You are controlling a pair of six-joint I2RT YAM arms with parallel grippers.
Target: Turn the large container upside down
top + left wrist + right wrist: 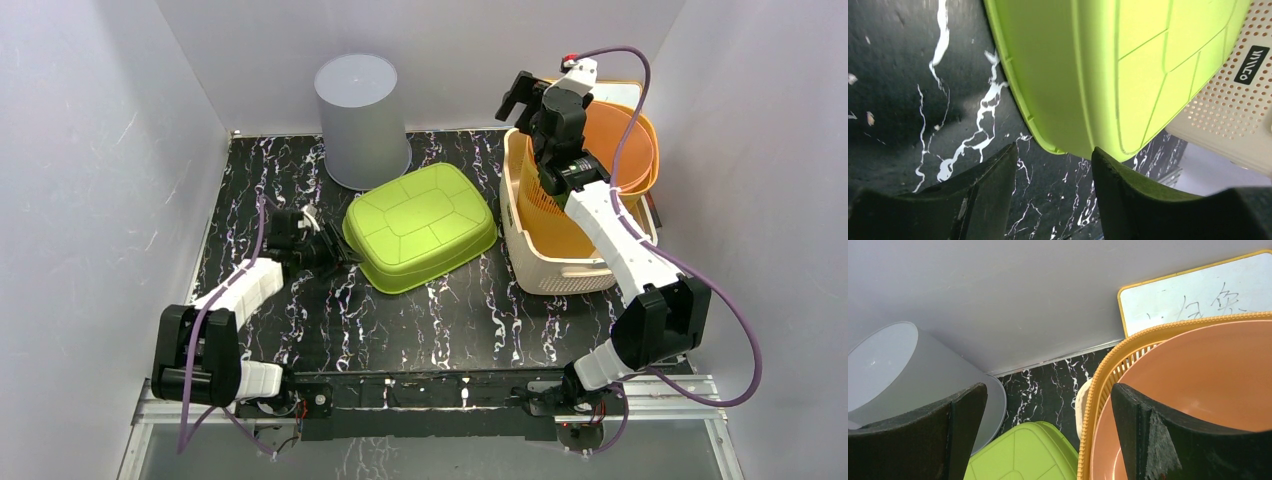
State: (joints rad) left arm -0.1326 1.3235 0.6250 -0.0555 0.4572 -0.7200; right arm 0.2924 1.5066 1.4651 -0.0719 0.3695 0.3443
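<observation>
The large lime-green container (pixel 420 225) lies bottom up on the black marble table, its ribbed base facing up. It also shows in the left wrist view (pixel 1108 65) and the right wrist view (pixel 1023 455). My left gripper (pixel 335 250) is open and empty, low at the container's left rim; in the left wrist view (pixel 1053 150) the rim's corner sits just beyond the fingertips, apart from them. My right gripper (pixel 525 98) is open and empty, raised above the baskets at the back right, and it also shows in the right wrist view (pixel 1048 390).
A grey bucket (pixel 360 115) stands upside down at the back, close behind the green container. A cream perforated basket (pixel 545 260) at the right holds an orange mesh basket and bowl (pixel 620 140). A white board (pixel 1193 295) leans on the back wall. White walls enclose three sides.
</observation>
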